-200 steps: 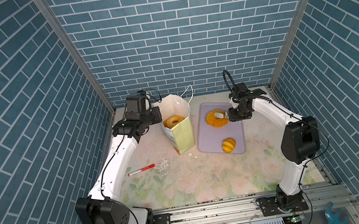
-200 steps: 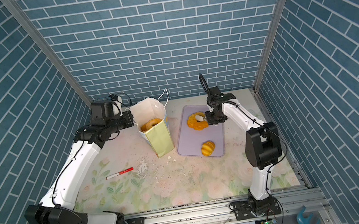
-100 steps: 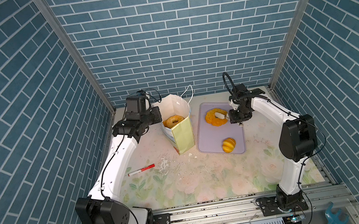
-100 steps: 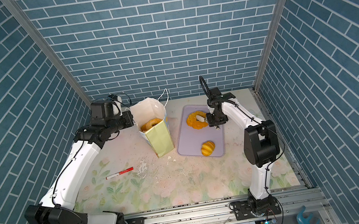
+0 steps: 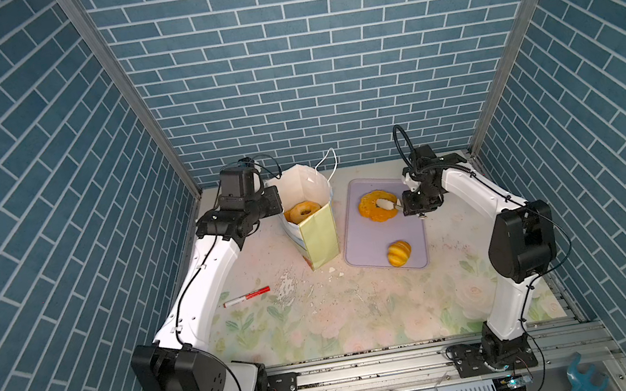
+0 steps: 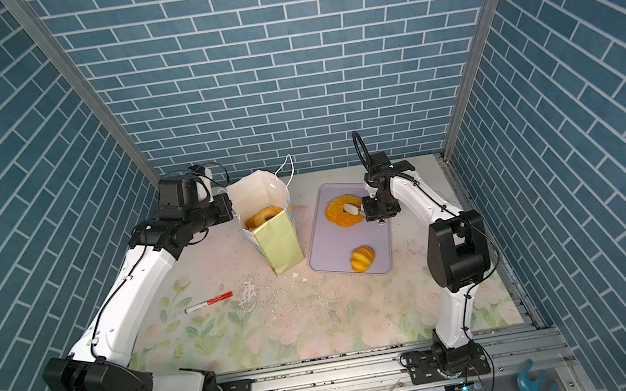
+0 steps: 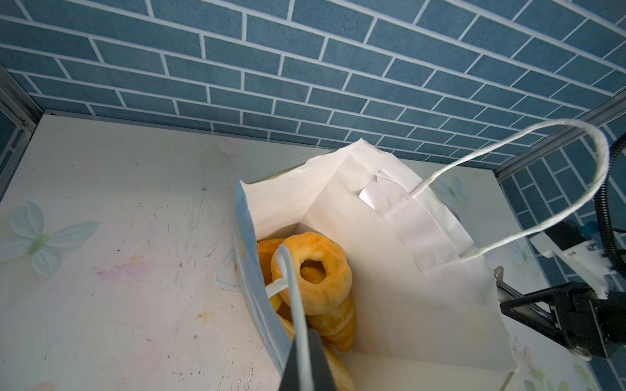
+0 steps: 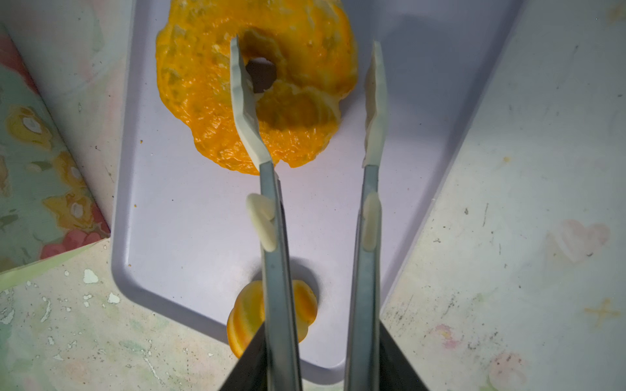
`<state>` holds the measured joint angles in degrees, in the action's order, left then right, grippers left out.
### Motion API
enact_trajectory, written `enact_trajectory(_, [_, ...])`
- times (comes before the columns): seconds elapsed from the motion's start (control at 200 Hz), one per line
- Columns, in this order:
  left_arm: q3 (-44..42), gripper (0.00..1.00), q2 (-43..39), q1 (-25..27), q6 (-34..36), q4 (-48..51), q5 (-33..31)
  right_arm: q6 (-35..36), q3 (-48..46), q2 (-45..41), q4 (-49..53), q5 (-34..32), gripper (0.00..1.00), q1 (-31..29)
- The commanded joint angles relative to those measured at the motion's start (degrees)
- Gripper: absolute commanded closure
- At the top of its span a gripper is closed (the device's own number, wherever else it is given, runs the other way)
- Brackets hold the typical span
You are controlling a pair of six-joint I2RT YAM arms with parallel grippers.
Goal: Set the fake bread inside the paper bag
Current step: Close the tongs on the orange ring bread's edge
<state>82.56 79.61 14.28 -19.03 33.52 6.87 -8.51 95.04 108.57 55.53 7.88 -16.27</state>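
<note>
A robotics lab test cell: blue brick-print wall panels (image 5: 283, 62) on bare aluminium corner posts (image 5: 128, 94) enclose a floral-print tabletop (image 5: 321, 321); a slotted aluminium mounting rail (image 5: 370, 366) runs along the lower frame.

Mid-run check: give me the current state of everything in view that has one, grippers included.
paper bag: upright, mouth open, several pastries inside.
left gripper: shut on the bag's near cord handle.
ring doughnut: lying flat on the lilac tray.
right gripper: open, fingers straddling one side of the ring doughnut.
ridged roll: on the tray's near end, untouched.
red marker: lying flat on the table.
</note>
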Motion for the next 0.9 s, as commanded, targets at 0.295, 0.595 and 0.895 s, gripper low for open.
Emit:
enact_trajectory(0.295, [0.1, 1.0, -0.1, 0.0, 0.5, -0.2, -0.2, 0.7, -0.2, 1.0, -0.2, 6.7, 0.66, 1.7])
enact_trajectory(0.595, [0.1, 1.0, -0.2, 0.0, 0.3, -0.3, -0.4, 1.0, -1.6, -1.9, -1.6, 6.1, 0.84, 2.4])
enact_trajectory(0.895, [0.1, 1.0, -0.2, 0.0, 0.2, -0.4, -0.5, 0.8, -4.0, -7.7, -3.5, 4.8, 0.93, 2.7])
